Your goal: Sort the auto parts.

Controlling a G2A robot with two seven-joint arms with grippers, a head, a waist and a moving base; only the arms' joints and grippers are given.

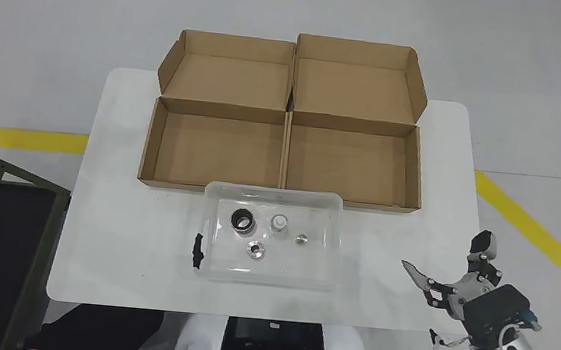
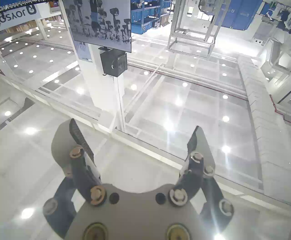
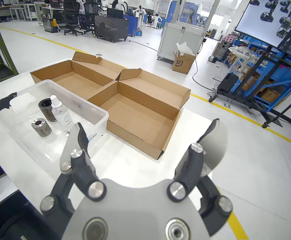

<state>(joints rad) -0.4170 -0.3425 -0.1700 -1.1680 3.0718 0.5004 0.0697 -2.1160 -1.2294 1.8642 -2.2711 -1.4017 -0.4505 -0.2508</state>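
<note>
Ahead of your right claw [image 3: 147, 125], spread wide and gripping nothing over the white table's [image 1: 392, 275] corner, lie two open cardboard boxes side by side: a nearer one [image 3: 136, 113] and a farther one [image 3: 75, 79]. Left of the claw sits one clear bin [image 3: 100, 111] holding four parts: one dark bearing [image 3: 46, 109], one steel sleeve [image 3: 42, 127], one white bottle [image 3: 61, 112] and one small metal piece [image 1: 301, 239]. Your left claw [image 2: 134, 126] points up at the ceiling, also spread and empty.
</note>
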